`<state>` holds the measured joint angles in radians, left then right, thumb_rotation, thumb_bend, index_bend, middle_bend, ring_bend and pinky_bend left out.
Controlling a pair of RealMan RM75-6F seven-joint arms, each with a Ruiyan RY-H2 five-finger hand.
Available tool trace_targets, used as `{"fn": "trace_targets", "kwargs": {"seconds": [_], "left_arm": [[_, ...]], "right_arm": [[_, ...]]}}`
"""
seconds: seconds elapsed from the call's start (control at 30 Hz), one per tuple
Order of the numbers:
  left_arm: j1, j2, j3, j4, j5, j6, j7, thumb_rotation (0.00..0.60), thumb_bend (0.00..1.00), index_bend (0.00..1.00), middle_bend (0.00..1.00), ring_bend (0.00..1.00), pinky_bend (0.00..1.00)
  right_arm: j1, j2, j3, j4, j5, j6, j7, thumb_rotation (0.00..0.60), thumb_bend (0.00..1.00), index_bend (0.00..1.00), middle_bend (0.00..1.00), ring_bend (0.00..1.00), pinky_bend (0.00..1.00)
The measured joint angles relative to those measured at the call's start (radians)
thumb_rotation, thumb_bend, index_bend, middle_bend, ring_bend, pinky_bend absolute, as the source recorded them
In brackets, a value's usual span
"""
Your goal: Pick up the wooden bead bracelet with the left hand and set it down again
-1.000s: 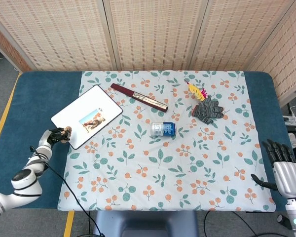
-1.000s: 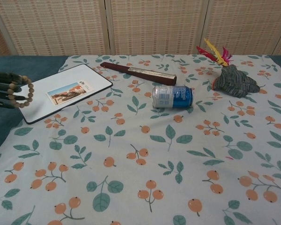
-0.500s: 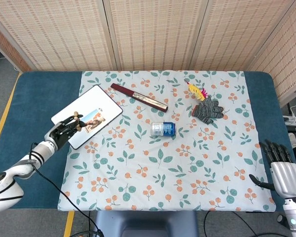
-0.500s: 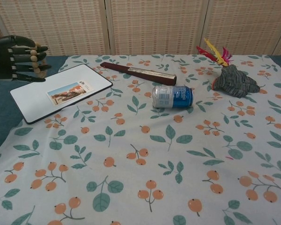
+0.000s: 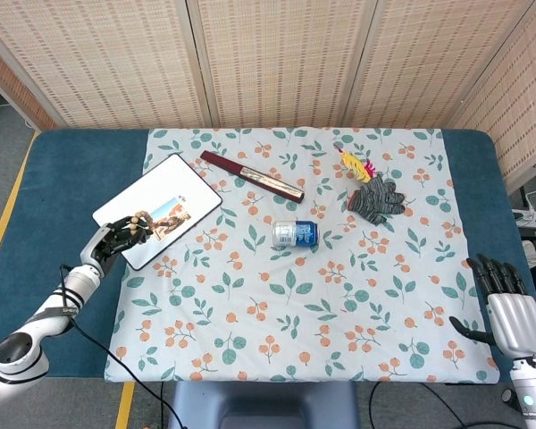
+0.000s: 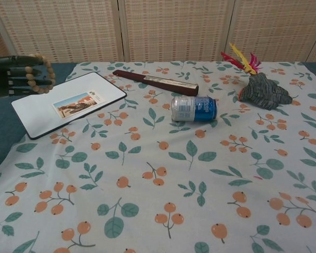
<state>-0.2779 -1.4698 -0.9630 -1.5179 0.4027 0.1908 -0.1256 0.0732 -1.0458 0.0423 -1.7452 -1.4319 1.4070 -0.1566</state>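
The wooden bead bracelet [image 6: 41, 74] hangs looped around the dark fingers of my left hand [image 6: 11, 75] at the far left of the chest view, lifted above the white board. In the head view the bracelet [image 5: 140, 221] and my left hand [image 5: 114, 239] sit over the board's near left edge. My right hand [image 5: 509, 308] rests at the table's right front corner with its fingers apart and nothing in it.
A white board [image 5: 157, 221] with a picture card lies at the left. A dark red folded fan [image 5: 252, 175], a blue can [image 5: 295, 234] on its side, a grey glove [image 5: 376, 198] and a feathered toy [image 5: 355, 164] lie on the floral cloth [image 5: 286, 304].
My left hand rose from beside the board with the bracelet, then came down a little; the bracelet stays hooked on its fingers. My right hand stayed about where it was.
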Motion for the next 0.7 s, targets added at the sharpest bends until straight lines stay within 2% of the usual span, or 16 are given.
{"fn": "trace_targets", "kwargs": {"seconds": [0.1,0.2,0.33,0.43,0.6,0.7], "left_arm": [[-0.003,0.004,0.016,-0.002,0.04,0.01,-0.048,0.424,0.41,0.6,0.68,0.34,0.01],[-0.009,0.014,0.036,-0.007,0.075,0.019,-0.087,0.346,0.41,0.61,0.67,0.34,0.01],[-0.018,0.028,0.062,-0.016,0.123,0.028,-0.137,0.197,0.41,0.6,0.66,0.34,0.0],[-0.025,0.035,0.077,-0.021,0.157,0.035,-0.169,0.182,0.43,0.6,0.66,0.34,0.0],[-0.034,0.048,0.107,-0.022,0.214,0.044,-0.205,0.167,0.51,0.62,0.66,0.34,0.0],[-0.04,0.054,0.12,-0.025,0.249,0.048,-0.229,0.158,0.52,0.62,0.66,0.34,0.0]], "right_arm": [[0.0,0.0,0.0,-0.001,0.0,0.001,-0.002,0.448,0.14,0.0,0.0,0.0,0.0],[0.0,0.0,0.0,-0.002,0.001,0.001,-0.005,0.449,0.14,0.0,0.0,0.0,0.0],[-0.001,0.001,0.0,-0.003,0.004,0.002,-0.006,0.448,0.14,0.0,0.0,0.0,0.0],[-0.002,0.002,0.001,-0.004,0.003,0.005,-0.004,0.448,0.14,0.0,0.0,0.0,0.0],[-0.004,0.003,0.003,-0.003,0.003,0.011,0.001,0.449,0.14,0.0,0.0,0.0,0.0],[-0.004,0.004,0.003,-0.002,0.003,0.011,0.001,0.448,0.14,0.0,0.0,0.0,0.0]]}}
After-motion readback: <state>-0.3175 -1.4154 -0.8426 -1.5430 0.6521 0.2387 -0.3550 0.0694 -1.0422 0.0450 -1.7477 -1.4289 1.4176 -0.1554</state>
